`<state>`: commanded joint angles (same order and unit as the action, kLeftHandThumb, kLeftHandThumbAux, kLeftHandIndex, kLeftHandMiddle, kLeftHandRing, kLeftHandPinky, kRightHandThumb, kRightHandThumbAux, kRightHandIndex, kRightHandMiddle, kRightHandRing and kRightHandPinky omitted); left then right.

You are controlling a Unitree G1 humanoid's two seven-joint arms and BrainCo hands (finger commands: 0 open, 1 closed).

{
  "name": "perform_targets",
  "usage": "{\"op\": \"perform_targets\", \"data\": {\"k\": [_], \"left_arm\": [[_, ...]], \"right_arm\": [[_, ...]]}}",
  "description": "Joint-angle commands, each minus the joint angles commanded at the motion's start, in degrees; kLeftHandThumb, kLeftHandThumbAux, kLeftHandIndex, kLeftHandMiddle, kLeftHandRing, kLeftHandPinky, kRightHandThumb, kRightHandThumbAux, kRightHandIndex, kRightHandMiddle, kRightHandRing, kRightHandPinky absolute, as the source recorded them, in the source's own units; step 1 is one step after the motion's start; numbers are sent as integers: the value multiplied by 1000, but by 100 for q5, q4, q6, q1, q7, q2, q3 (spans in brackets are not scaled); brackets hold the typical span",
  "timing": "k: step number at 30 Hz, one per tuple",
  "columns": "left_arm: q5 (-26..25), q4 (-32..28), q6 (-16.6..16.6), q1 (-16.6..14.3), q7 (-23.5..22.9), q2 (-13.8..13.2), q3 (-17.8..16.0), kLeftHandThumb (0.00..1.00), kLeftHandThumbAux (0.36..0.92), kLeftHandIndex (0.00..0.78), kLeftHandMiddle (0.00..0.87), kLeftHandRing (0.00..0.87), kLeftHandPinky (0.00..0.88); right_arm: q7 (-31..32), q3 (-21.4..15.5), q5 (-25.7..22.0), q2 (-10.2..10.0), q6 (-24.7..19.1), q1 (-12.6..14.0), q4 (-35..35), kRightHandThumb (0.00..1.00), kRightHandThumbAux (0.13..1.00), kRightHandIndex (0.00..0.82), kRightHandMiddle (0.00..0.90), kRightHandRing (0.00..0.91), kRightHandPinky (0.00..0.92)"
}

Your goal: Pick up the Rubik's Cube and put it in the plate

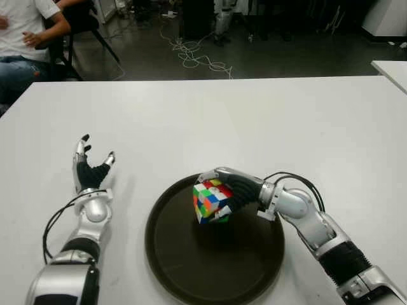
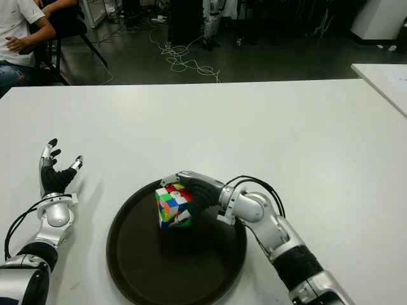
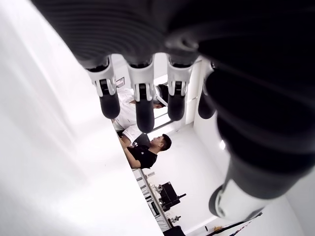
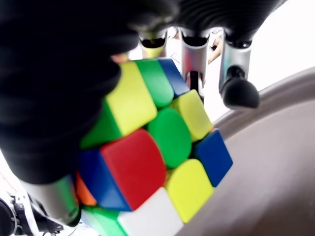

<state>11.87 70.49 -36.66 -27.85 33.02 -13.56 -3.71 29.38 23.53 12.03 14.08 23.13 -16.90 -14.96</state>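
Rubik's Cube (image 1: 212,201), glossy, in right hand (image 1: 238,190) over round dark plate (image 1: 191,267)

Two head cameras look forward and down over the white counter (image 1: 267,121), sharing the dark plate (image 1: 172,267) at lower centre. One wrist camera sits tight behind its fingers (image 3: 144,105); the other presses close on the cube (image 4: 147,162).

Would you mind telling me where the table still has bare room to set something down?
Bare table spans the far side beyond the plate, and right of the right hand. It's crowded at the plate, where that hand grips the Rubik's Cube; the open left hand takes the left.
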Motion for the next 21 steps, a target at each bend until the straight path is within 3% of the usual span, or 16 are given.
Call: {"op": "perform_targets", "data": {"k": [7,21], "left_arm": [[-4,9,9,-6,-13,3,-1,0,771,119,130,131,124],[-6,-8,-83,-4,-71,-6,8,0,789,118,134,134,123]], "right_arm": [[105,5,-143,-15,197,-23,-159,165,841,699,829,840,829],[-85,41,215,29,376,-74,-248,100,855,716,841,860,856]]}}
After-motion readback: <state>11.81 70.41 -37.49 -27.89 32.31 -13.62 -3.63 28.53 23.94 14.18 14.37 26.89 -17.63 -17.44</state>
